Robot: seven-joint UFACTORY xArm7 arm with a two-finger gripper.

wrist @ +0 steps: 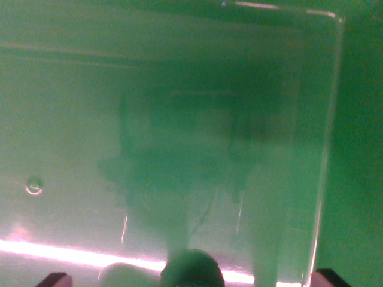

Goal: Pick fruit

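Jaws: only dark tips at lower corners of wrist view, wide apart, nothing gripped. Dark green round fruit (191,268) sat between tips at bottom edge. Clear plastic container (333,119) lay beneath, glossy, bright glare band. Green counter (362,149) beyond container's edge.
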